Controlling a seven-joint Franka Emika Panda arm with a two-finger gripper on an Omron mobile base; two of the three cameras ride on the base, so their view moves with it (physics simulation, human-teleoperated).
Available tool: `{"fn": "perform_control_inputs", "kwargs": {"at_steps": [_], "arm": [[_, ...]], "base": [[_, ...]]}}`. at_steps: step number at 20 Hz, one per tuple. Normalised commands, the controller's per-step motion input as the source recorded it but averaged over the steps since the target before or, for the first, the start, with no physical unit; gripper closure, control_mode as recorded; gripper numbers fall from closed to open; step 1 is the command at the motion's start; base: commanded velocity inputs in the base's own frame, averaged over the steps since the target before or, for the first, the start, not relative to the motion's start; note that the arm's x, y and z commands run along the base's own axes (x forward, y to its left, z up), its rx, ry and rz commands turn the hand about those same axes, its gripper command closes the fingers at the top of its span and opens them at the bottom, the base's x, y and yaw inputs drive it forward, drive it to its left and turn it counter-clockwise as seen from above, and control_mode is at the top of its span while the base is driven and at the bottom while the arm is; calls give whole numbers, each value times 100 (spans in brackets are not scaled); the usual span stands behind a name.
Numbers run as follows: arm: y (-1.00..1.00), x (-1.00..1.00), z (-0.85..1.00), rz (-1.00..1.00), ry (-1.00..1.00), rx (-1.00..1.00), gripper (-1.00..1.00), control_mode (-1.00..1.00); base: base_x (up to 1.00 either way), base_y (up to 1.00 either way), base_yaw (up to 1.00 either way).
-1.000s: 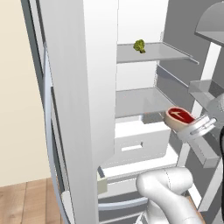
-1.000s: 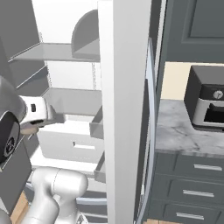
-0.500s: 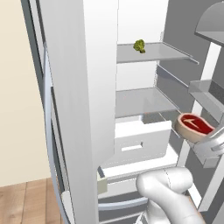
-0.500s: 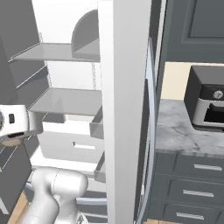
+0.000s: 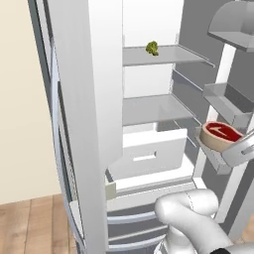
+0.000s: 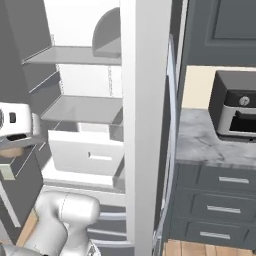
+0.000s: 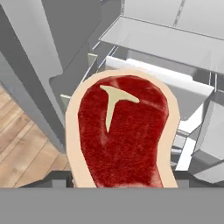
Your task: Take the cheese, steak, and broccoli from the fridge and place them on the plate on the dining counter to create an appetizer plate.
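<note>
Our end effector (image 5: pixel 233 146) is clamped wide on the steak (image 5: pixel 222 135), held clear at the fridge's (image 5: pixel 149 99) 4 o'clock side. We should retract level, avoiding the door bins, while the broccoli (image 5: pixel 152 47) waits at 12.

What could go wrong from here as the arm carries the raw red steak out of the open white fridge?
1. The raw red steak sits in the gripper close to the grey door bins on the fridge's open door; a wide swing could clip them and knock it loose.
2. The grip looks wide, on the slab's edge, so a fast turn might let it slip to the wooden floor.
3. The small yellow-green broccoli is on the upper glass shelf; fetching it means reaching high.
</note>
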Motion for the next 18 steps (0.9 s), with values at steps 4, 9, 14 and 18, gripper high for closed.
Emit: {"fn": "perform_control_inputs", "kwargs": {"at_steps": [4,9,14,18], "arm": [[0,0,0,0,0,0,100,100],[0,0,0,0,0,0,100,100],[0,0,0,0,0,0,100,100],[0,0,0,0,0,0,100,100]], "base": [[-69,0,0],[-33,-6,1],[-39,-2,6],[-62,0,6]]}}
